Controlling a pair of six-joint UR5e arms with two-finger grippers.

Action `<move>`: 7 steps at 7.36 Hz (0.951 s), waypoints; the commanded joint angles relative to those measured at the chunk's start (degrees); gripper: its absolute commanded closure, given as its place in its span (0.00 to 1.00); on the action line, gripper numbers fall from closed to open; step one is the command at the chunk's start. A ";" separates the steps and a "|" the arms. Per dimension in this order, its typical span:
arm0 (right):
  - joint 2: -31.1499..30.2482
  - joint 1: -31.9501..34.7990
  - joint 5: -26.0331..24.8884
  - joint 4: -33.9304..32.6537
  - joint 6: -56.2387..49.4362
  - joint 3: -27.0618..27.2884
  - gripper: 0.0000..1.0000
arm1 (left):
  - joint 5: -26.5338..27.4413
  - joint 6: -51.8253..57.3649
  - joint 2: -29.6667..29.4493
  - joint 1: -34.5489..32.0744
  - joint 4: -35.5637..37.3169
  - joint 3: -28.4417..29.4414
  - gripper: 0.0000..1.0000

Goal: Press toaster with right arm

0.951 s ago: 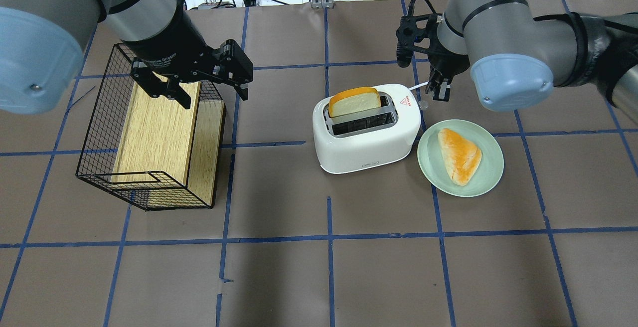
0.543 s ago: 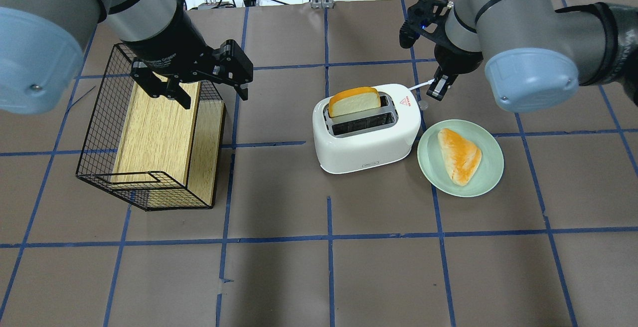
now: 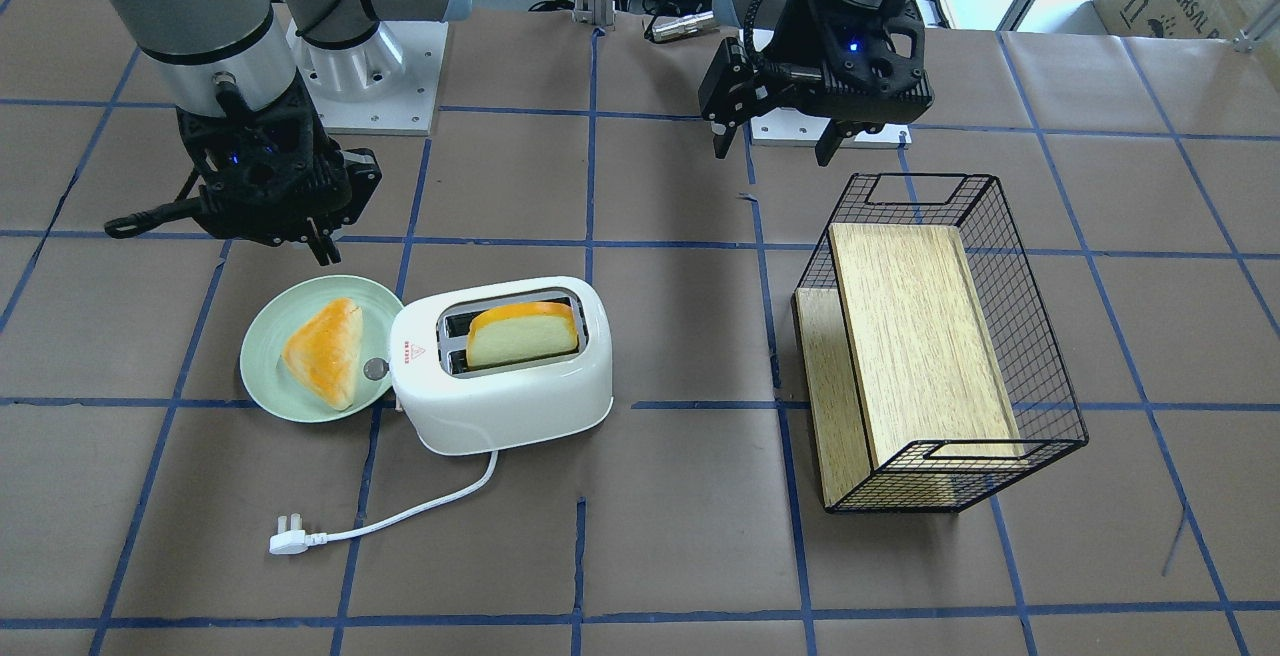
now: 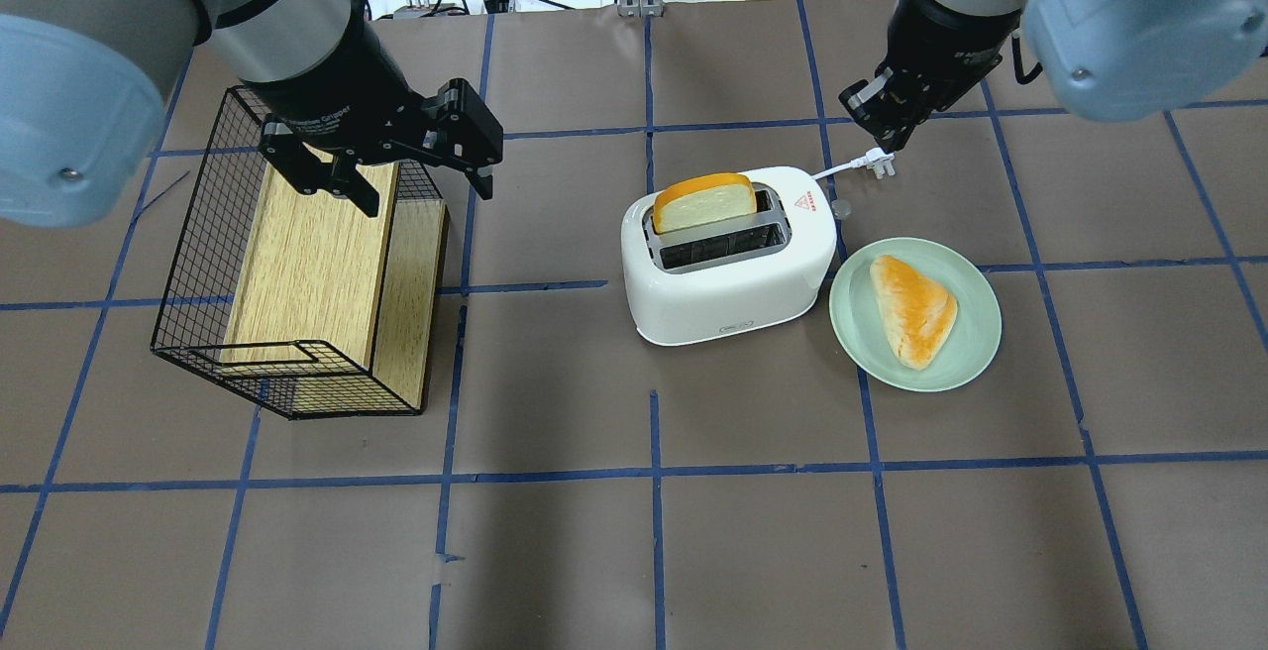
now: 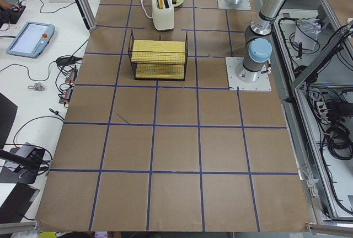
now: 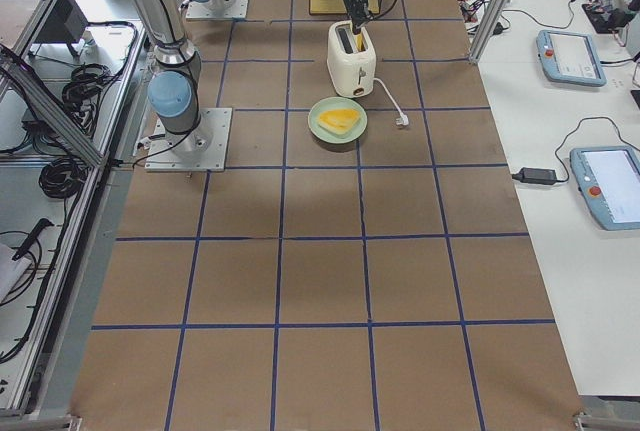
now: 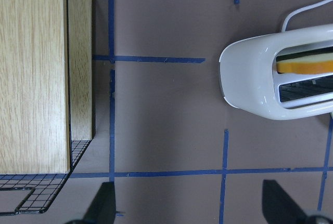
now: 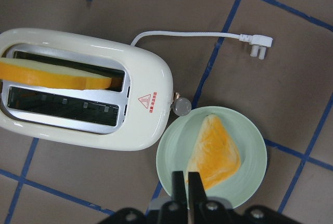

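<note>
The white toaster (image 4: 733, 278) stands mid-table with a slice of bread (image 4: 703, 202) upright in its far slot. It also shows in the front view (image 3: 500, 401) and the right wrist view (image 8: 140, 125). Its silver knob (image 8: 182, 106) faces the plate. Its cord ends in a loose plug (image 4: 880, 162). My right gripper (image 4: 877, 113) is shut and empty. It hangs raised, beyond the toaster's knob end and apart from it (image 3: 325, 248). In the right wrist view its fingers (image 8: 188, 182) are pressed together. My left gripper (image 4: 426, 189) is open and empty over the basket's far edge.
A green plate (image 4: 854, 328) with a triangular pastry (image 4: 913, 308) sits against the toaster's knob end. A black wire basket (image 4: 188, 273) with a wooden block (image 4: 307, 264) inside lies on the left. Blue tape lines grid the brown table.
My right gripper has lifted away from the toaster's knob end and moved toward the table's far side. The left arm, toaster and plate have not moved.
</note>
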 commanded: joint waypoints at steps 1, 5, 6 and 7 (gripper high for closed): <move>0.25 -0.25 -0.38 2.81 10.88 -1.63 0.70 | 0.00 0.00 0.00 0.00 0.00 0.00 0.00; -2.37 -0.16 -0.56 3.95 20.32 -2.07 0.06 | 0.00 0.00 0.00 0.00 0.00 0.00 0.00; -3.08 -0.51 -0.38 3.69 19.62 -1.20 0.00 | 0.00 0.00 0.00 0.00 0.00 0.00 0.00; -2.30 -0.69 0.23 3.60 19.62 -0.41 0.00 | 0.00 0.00 0.00 0.00 0.00 0.00 0.00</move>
